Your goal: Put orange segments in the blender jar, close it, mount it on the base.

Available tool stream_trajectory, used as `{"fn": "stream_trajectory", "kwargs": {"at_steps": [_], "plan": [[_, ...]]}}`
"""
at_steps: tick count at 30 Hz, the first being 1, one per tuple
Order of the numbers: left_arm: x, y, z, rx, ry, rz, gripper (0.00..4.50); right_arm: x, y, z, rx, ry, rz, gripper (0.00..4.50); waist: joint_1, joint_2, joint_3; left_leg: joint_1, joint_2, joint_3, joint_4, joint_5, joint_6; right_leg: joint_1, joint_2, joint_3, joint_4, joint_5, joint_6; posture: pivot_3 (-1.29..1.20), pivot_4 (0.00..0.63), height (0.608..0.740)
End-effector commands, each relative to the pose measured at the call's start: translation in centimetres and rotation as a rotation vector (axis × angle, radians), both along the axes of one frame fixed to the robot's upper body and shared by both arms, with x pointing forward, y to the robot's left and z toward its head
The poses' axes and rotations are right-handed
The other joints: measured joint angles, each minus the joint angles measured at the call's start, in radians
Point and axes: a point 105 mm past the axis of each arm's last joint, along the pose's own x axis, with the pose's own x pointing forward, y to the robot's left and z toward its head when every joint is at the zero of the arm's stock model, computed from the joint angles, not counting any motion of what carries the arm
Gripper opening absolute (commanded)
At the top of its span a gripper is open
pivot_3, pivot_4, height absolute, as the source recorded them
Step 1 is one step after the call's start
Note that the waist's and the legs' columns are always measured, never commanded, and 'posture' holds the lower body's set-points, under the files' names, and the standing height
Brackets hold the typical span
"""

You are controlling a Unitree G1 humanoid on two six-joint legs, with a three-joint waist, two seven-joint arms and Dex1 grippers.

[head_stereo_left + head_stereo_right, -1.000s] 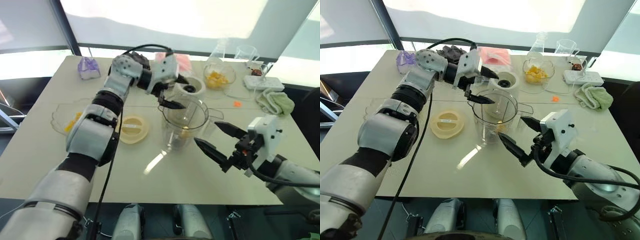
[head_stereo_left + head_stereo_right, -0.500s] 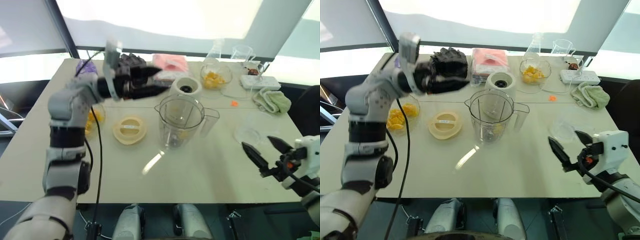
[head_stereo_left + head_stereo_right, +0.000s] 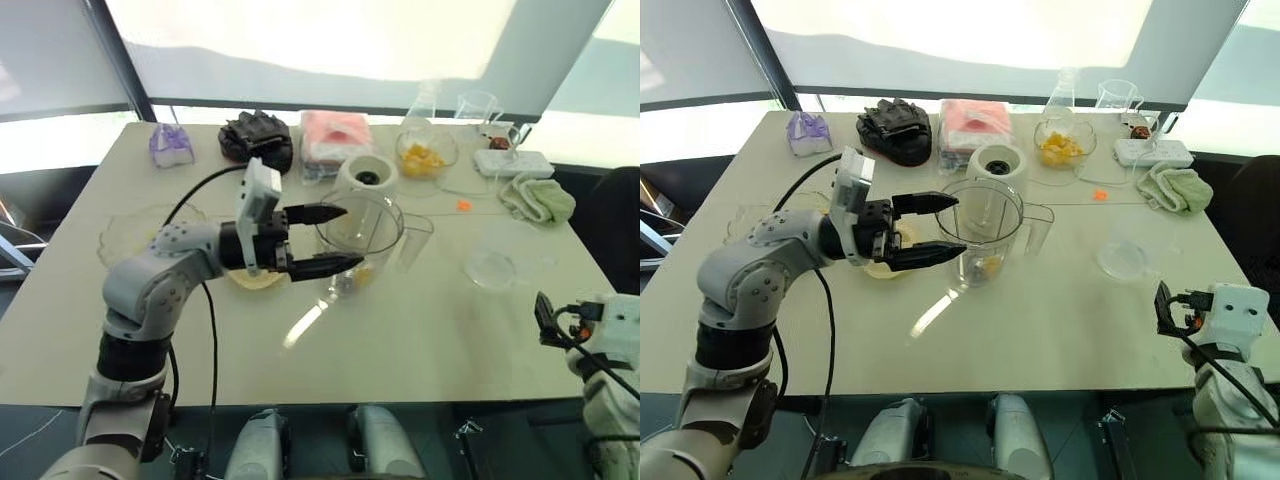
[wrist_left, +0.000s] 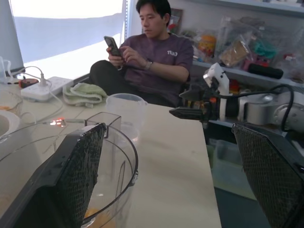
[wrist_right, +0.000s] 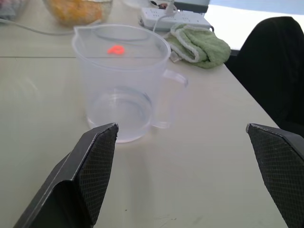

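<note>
Writing legible to us: none on the blender jar (image 3: 983,232), which stands upright mid-table, handle toward our right, orange segments (image 3: 989,266) at its bottom. Our left gripper (image 3: 945,225) hangs wide open, empty, beside its rim. Our right gripper (image 5: 187,178) gapes empty near the table (image 3: 1040,340) edge.

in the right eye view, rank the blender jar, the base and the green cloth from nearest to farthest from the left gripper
1. Blender jar: right beside the open left gripper, whose tips reach its rim.
2. Base: behind the jar, toward the table's far side.
3. Green cloth: far off near the table's right edge.
</note>
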Motion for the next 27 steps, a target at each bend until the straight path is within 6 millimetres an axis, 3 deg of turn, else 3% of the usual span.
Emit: {"fn": "stream_trajectory", "kwargs": {"at_steps": [1, 10, 19, 27], "plan": [[-0.2, 0.2, 0.0, 0.029, -0.039, 0.000, 4.44, 1.0, -0.9, -0.1, -0.053, -0.023, -0.037, 4.50, 0.000, 0.000, 0.000, 0.000, 0.000, 0.000, -0.001, 0.000, 0.000, 0.000, 0.001, 0.000, 0.000, 0.000, 0.000, 0.00, 0.150, 0.740], [-0.6, 1.5, -0.9, 0.160, -0.064, 0.027, 4.44, 2.3, -0.9, -1.1, -0.051, -0.029, -0.011, 4.50, 0.001, 0.001, 0.000, 0.001, -0.002, -0.001, -0.012, 0.000, 0.000, -0.003, 0.002, 0.001, 0.000, -0.001, -0.003, 0.00, 0.150, 0.740], [-0.3, 2.2, -0.3, 0.152, -0.071, 0.065, 4.44, 4.3, -2.6, -1.9, -0.089, -0.031, -0.043, 4.50, -0.003, 0.001, 0.000, 0.006, -0.002, 0.003, -0.012, 0.000, 0.000, -0.001, 0.001, 0.006, 0.000, -0.002, -0.002, 0.00, 0.150, 0.740], [-0.5, 2.3, -0.2, 0.153, -0.065, 0.079, 4.44, 6.4, -2.9, -1.9, -0.097, -0.053, -0.030, 4.50, -0.005, 0.001, 0.000, 0.007, -0.003, 0.007, -0.014, 0.000, 0.000, -0.002, 0.002, 0.011, 0.000, -0.002, -0.002, 0.00, 0.150, 0.740]]}}
